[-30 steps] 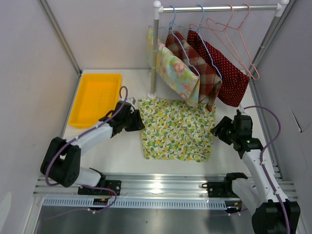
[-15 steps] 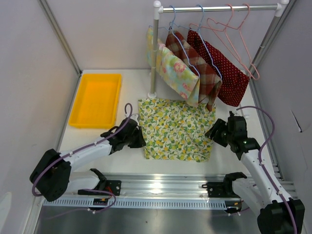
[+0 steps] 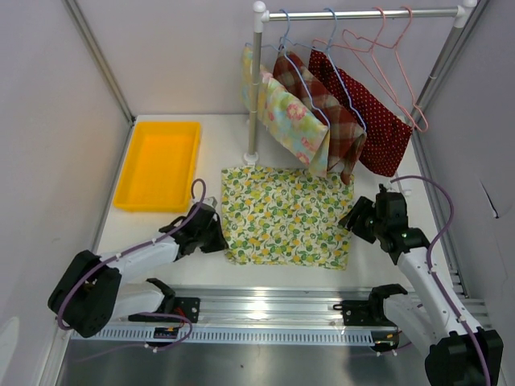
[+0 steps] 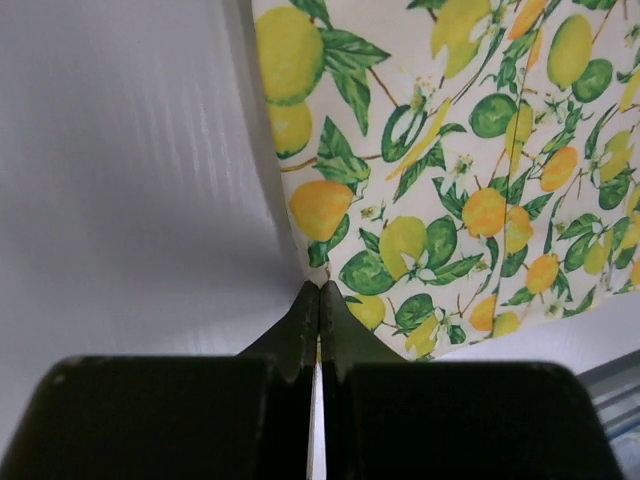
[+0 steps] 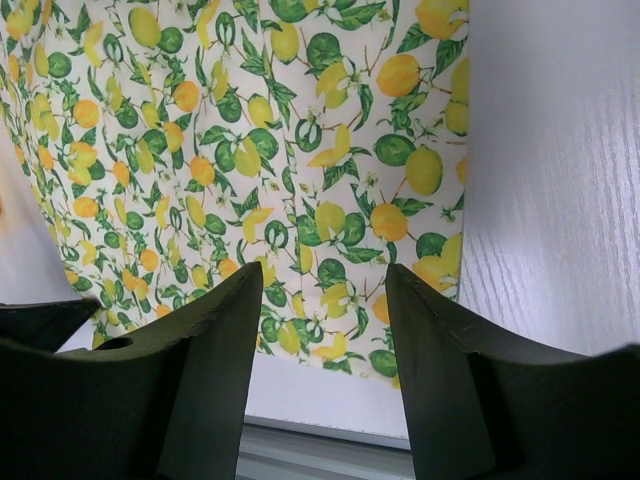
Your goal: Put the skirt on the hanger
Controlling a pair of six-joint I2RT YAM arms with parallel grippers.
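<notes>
Little of the skirt's (image 3: pixel 286 215) left hem is pinched by the clenched left gripper (image 4: pixel 319 290), so slippage is risked; the right gripper (image 5: pixel 325 272) is held spread.

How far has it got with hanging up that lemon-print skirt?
Barely begun. Nothing looks done: the skirt lies flat on the table. In hand: the left gripper is shut on its near left edge; the right gripper hangs open by the right edge. Left: lift it onto an empty pink hanger.

Bright, even light, soft shadows; glare on the aluminium rail (image 3: pixel 257 306); wrist views seem slightly blurred up close.
</notes>
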